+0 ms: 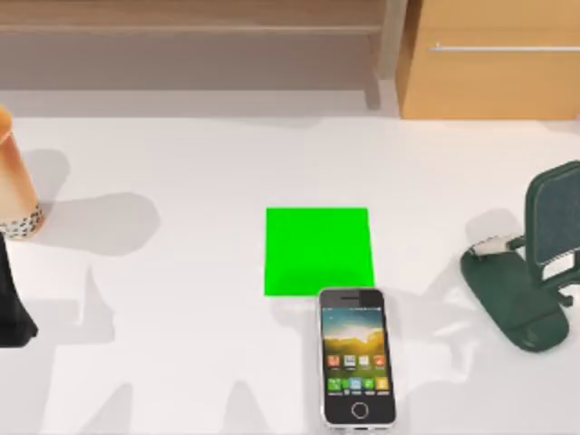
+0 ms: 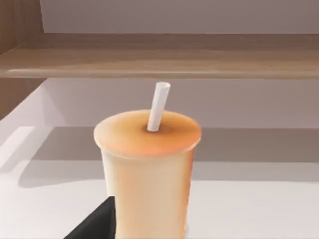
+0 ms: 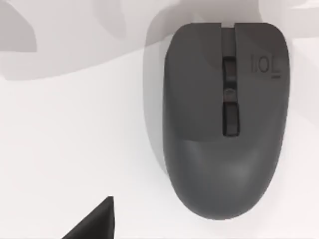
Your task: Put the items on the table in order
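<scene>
The tall orange-brown cup (image 1: 13, 177) with a speckled base stands upright at the far left edge of the white table (image 1: 181, 272). In the left wrist view the cup (image 2: 147, 169) is close in front, with a white straw (image 2: 158, 107) in its lid and a dark part of my left gripper (image 2: 94, 224) beside it. The black smartphone (image 1: 357, 356) lies face up at the front centre. The dark grey mouse (image 3: 224, 119) lies on the white top in the right wrist view, with a dark tip of my right gripper (image 3: 94, 221) apart from it.
A bright green square pad (image 1: 317, 251) lies just behind the phone, touching its corner. At the right stands a dark green phone stand (image 1: 530, 272). A wooden cabinet (image 1: 489, 59) and a shelf line the back. My left arm (image 1: 11, 308) shows black at the left edge.
</scene>
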